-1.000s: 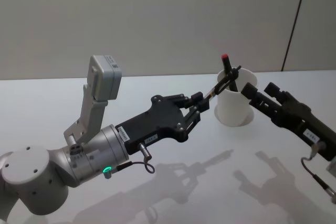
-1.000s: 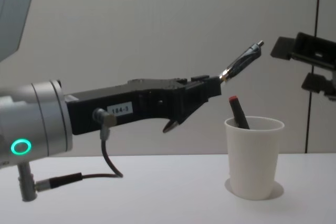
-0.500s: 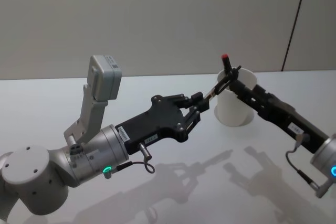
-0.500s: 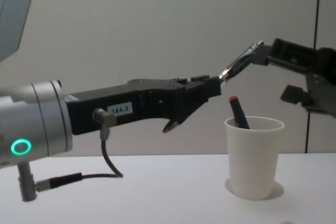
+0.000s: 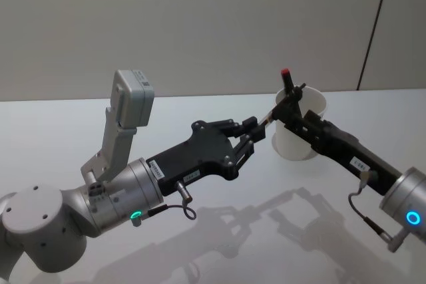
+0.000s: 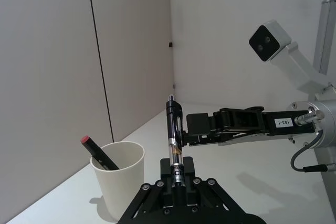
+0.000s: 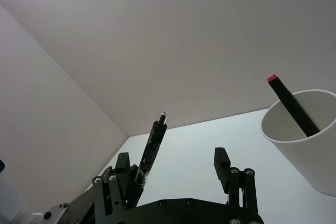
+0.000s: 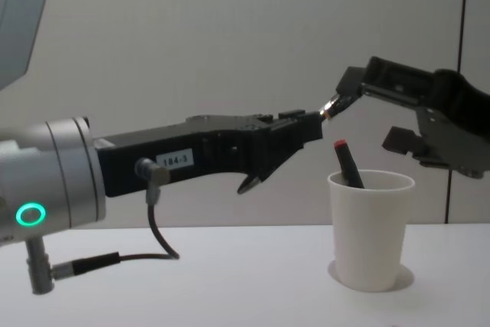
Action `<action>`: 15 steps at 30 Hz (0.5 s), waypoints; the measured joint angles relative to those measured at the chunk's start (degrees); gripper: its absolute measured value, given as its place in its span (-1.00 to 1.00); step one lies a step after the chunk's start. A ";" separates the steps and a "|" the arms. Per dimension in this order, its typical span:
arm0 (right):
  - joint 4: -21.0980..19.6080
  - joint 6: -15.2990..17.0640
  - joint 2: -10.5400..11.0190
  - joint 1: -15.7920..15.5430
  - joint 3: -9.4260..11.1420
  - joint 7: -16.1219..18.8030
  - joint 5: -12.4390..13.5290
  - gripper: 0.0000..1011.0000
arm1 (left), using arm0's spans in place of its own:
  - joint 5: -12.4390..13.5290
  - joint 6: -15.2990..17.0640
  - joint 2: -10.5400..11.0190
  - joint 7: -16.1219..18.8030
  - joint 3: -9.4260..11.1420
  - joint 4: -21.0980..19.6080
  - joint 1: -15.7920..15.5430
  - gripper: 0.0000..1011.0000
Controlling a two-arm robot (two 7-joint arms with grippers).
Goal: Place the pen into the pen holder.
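Head view: the left end effector (image 5: 261,126) clamps the low end of the pen (image 5: 270,117). The pen slants toward 2 o'clock over the white paper cup (image 5: 303,143) on the table (image 5: 200,244). The right end effector (image 5: 288,107) reaches the pen from 4 o'clock.

Chest view: only the pen's silver tip (image 8: 331,106) shows between the two end effectors, at 11 o'clock above the cup (image 8: 371,227), which holds a red-capped marker (image 8: 348,165).

Left wrist view: the whole pen (image 6: 174,135) shows, with the right end effector (image 6: 191,129) at its middle.

Right wrist view: the right fingers (image 7: 123,167) are spread wide. The pen (image 7: 149,150) is just beside one and well apart from the other.
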 joint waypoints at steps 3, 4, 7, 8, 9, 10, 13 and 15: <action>-0.13 -0.22 -0.12 0.00 -0.26 -0.50 -0.01 0.98 | 0.00 0.00 0.00 0.00 0.00 0.00 0.00 -0.74; -0.13 -0.22 -0.12 0.00 -0.26 -0.50 -0.01 0.98 | 0.00 0.00 0.00 0.00 0.00 0.00 0.00 -0.74; -0.23 -0.52 -0.37 0.01 -0.59 -1.05 -0.02 0.98 | 0.00 0.00 0.00 0.00 0.00 0.00 0.00 -0.74; -0.23 -0.57 -0.42 0.03 -0.67 -1.15 -0.03 0.98 | 0.00 0.00 0.00 0.00 0.00 0.00 0.00 -0.74; -0.24 -0.61 -0.50 0.06 -0.76 -1.23 -0.04 0.98 | 0.00 0.00 0.00 0.00 0.00 0.00 0.00 -0.74; -0.24 -0.68 -0.64 0.12 -0.93 -1.33 -0.07 0.98 | 0.00 0.00 0.00 0.00 0.00 0.00 0.00 -0.74; -0.24 -0.74 -0.91 0.28 -1.21 -1.47 -0.11 0.98 | 0.00 0.00 0.00 0.00 0.00 0.00 0.00 -0.74; -0.17 -0.76 -1.27 0.51 -1.51 -1.58 -0.13 0.98 | 0.00 0.00 0.00 0.00 0.00 0.00 0.00 -0.74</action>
